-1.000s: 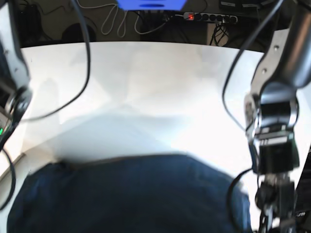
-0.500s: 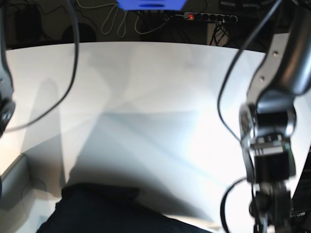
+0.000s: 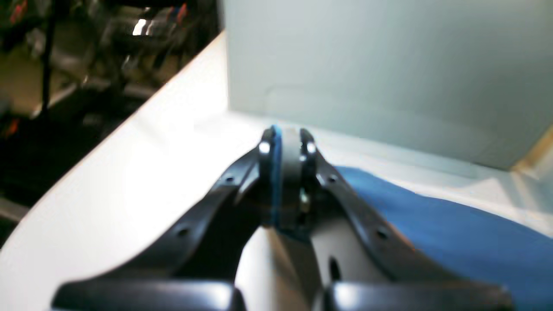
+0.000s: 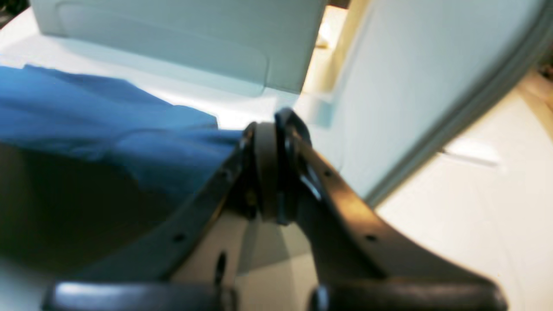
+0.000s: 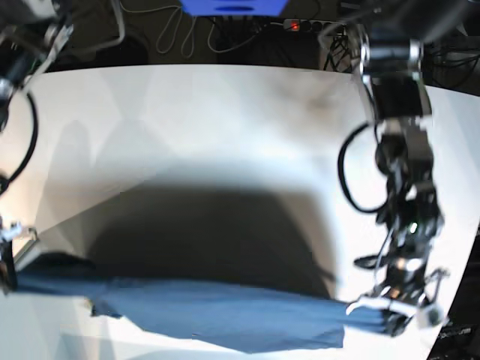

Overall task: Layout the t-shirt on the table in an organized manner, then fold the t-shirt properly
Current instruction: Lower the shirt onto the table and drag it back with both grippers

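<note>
The dark navy-blue t-shirt (image 5: 217,315) hangs as a long stretched band across the front of the white table (image 5: 225,127) and casts a broad shadow on it. My left gripper (image 5: 386,309), at the front right of the base view, is shut on the shirt's right end. In the left wrist view its jaws (image 3: 284,142) are pressed together on a blue edge, and the cloth (image 3: 432,229) trails off to the right. My right gripper (image 5: 9,270), at the left edge, is shut on the other end. In the right wrist view the closed jaws (image 4: 272,134) meet the cloth (image 4: 108,121).
A power strip (image 5: 322,26) and loose cables lie on the dark floor beyond the table's far edge, with a blue object (image 5: 232,6) at the top. Pale grey panels (image 3: 367,65) stand just behind the grippers in both wrist views.
The shirt lay broad across the front of the view, then slid toward the camera. Now it is pulled into a narrow band between the two grippers. Both arms have shifted.
</note>
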